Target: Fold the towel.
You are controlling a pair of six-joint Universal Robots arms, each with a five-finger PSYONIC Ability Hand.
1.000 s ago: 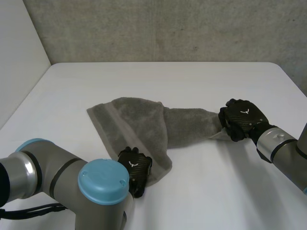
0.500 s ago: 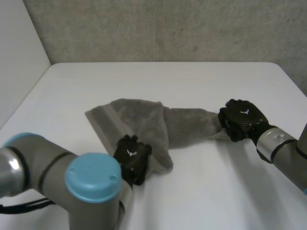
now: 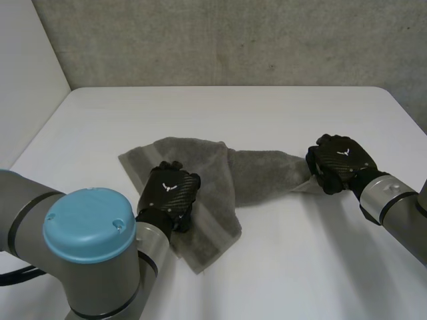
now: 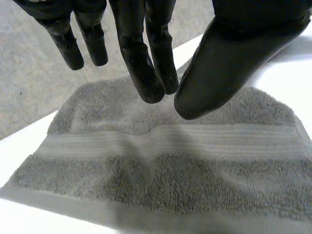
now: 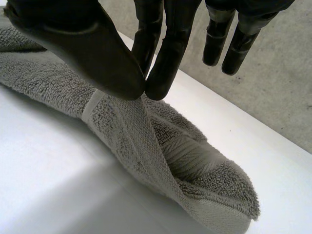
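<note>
- Table point(image 3: 267, 113): white, with a grey wall behind its far edge. The whole far half lies bare, from the far left corner to the far right corner. Bare surface also runs along the near edge, between the two arms.
- Towel point(image 3: 260, 175): grey, lying across the middle of the table, well clear of every edge. Its left part lies flat and partly folded over itself, with one corner pointing toward the near edge. Its right part is gathered into a narrow, bunched strip that runs toward the right edge. A woven band point(image 4: 165, 141) runs along the flat part.
- Left hand point(image 3: 170, 193): positioned over the flat left part of the towel. In the left wrist view its fingers point(image 4: 146, 63) hang straight and loose over the band, thumb tip close to the nearest fingertips, holding nothing. Contact with the cloth cannot be confirmed.
- Right hand point(image 3: 340, 163): at the end of the bunched strip, toward the right edge. In the right wrist view the thumb point(image 5: 87, 48) and one finger are pinched together on a raised fold of the towel's edge; the other fingers point straight out.
</note>
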